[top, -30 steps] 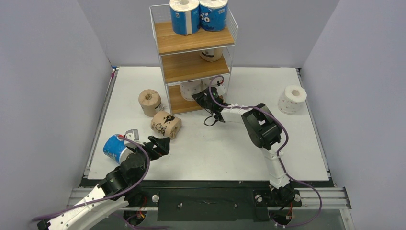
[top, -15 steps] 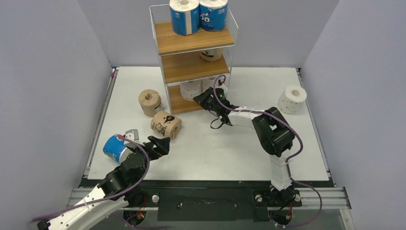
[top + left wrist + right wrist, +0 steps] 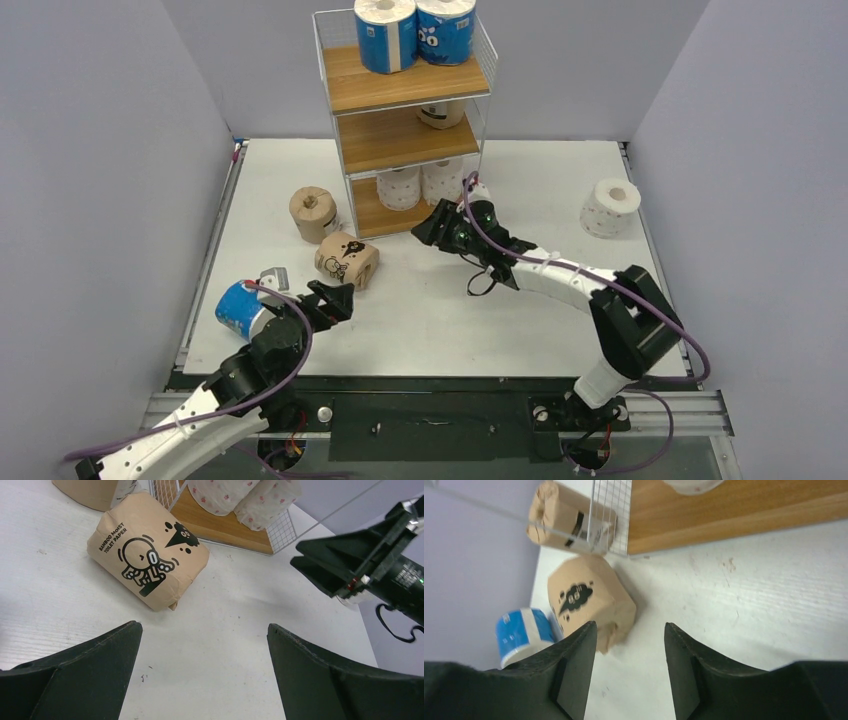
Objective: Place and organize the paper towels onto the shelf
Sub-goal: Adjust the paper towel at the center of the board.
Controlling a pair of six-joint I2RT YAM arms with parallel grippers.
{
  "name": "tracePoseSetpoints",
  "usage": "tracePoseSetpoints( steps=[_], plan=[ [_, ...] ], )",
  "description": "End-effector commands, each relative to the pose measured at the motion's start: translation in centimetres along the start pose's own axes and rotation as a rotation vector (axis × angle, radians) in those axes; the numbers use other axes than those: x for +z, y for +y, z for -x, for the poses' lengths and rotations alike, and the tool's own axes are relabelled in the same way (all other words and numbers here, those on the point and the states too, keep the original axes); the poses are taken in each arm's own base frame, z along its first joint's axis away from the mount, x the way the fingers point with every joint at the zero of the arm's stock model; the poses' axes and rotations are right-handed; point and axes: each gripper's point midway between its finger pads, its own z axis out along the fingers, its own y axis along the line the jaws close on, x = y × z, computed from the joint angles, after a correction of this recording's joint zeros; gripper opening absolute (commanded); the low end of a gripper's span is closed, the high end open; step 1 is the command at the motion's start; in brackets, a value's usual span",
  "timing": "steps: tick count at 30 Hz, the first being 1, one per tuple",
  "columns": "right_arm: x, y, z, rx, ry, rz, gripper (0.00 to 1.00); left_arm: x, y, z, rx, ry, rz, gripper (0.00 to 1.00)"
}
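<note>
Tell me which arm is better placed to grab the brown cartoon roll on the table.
Left, probably. The left gripper is wide open just short of the brown cartoon roll, facing it; the right gripper is farther off, beside the shelf.

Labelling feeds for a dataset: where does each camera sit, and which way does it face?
Top external: above and behind the arms, looking down on the shelf; both arms show.
Left wrist: low over the table, facing the tan printed roll; left gripper shows.
Right wrist: beside the shelf foot, facing that roll; right gripper shows.
Both wrist views share the roll.
</note>
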Motion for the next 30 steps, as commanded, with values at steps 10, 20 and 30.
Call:
tracePoseSetpoints(
  steps=[10,20,30],
  plan=[
    [-7.7,-1.5,-3.9,-0.157,-0.099,-0.021,0.80,1.1,-0.8,1.9,0.038,-0.008,0.123,0.96],
    [-3.2,5.7,-6.9,0.190,0.066,0.439,0.82,-0.4,0.8,4.6,0.052,-0.065,0.210,0.96],
    [-0.1,11.4,-7.8,0.331,0.092,0.618,0.83,-1.5,2.0,4.5,0.005,-0.081,0.183,0.97]
  ],
)
